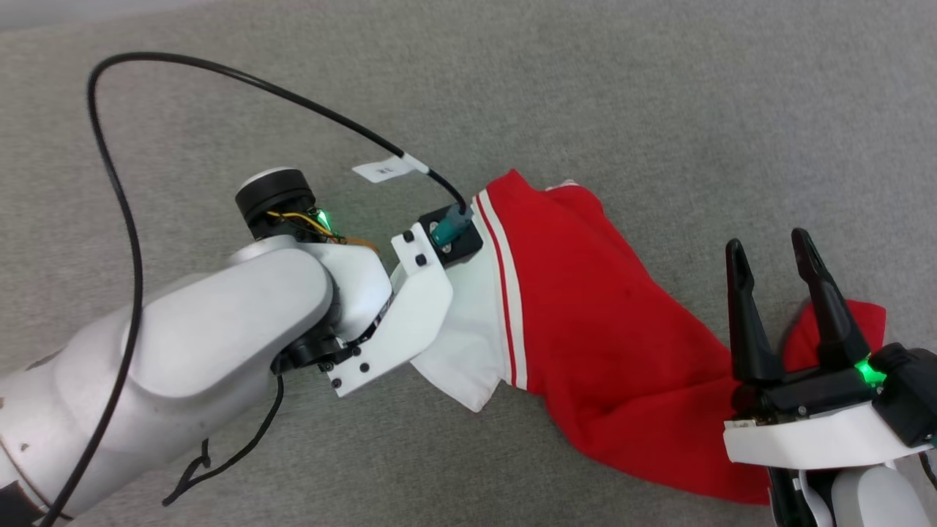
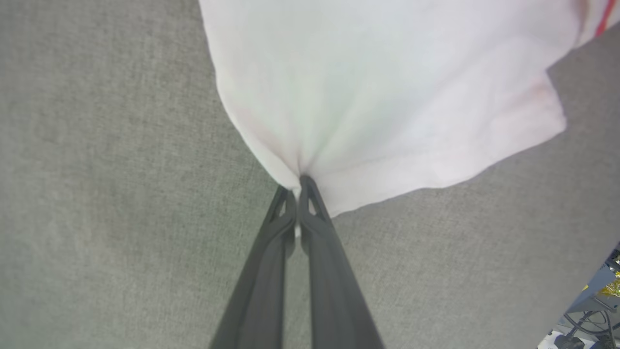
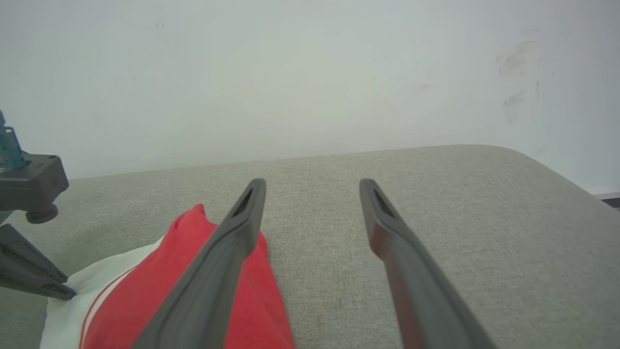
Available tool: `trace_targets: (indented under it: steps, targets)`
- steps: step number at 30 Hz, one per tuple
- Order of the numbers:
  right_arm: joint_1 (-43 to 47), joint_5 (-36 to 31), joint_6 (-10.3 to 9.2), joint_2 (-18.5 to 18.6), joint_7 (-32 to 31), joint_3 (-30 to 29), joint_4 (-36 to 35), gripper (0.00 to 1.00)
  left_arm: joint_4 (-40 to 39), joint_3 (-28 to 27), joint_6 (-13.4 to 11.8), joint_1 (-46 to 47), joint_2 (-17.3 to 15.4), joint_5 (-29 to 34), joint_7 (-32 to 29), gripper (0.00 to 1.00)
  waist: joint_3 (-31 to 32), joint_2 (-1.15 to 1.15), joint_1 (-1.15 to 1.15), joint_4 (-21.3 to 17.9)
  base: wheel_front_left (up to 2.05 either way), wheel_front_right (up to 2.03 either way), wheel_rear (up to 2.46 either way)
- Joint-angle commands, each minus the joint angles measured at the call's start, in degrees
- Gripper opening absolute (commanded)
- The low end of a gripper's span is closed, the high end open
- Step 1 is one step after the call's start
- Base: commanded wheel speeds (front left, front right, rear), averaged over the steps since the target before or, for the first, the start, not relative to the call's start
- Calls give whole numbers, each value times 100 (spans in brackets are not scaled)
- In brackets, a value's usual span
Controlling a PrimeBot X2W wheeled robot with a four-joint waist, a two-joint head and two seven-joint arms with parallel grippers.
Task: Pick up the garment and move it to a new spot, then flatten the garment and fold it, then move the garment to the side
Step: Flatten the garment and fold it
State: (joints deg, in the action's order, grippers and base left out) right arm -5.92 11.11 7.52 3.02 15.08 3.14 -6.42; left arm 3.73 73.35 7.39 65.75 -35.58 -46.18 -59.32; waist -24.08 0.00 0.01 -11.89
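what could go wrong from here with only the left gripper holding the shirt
The left gripper pinches only the hem of the white sleeve of the red soft-fabric T-shirt, so it may slip when pulled. The right gripper is open and holds nothing, so the crumpled shirt may drag bunched. The loose black cable might snag.

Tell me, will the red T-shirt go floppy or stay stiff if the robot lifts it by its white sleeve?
Probably floppy: the T-shirt lies crumpled, and its white sleeve puckers where the left gripper pinches it. It would likely dangle, not keep its shape. It looks thin and light, though it may drag on the grey fabric surface.
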Motion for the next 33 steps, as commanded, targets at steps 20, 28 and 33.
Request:
trace_targets:
  steps: [20, 28, 33]
  targets:
    - [673, -171, -6, -22, 13, -105, 98, 100, 605, -189, -417, -1034, -1769, -1179, 1519, 0, 1117, 0, -1, 961, 0, 0, 0]
    - [713, -199, -6, -22, 13, -35, 167, 100, 1111, -134, -630, -1787, -1852, -1501, 1740, 0, 1067, 0, -1, 908, 0, 0, 0]
    - [748, -224, -6, -22, 13, -54, 204, 100, 1233, -208, -688, -1861, -1723, -1392, 2176, 100, 1173, 0, -1, 899, 0, 0, 0]
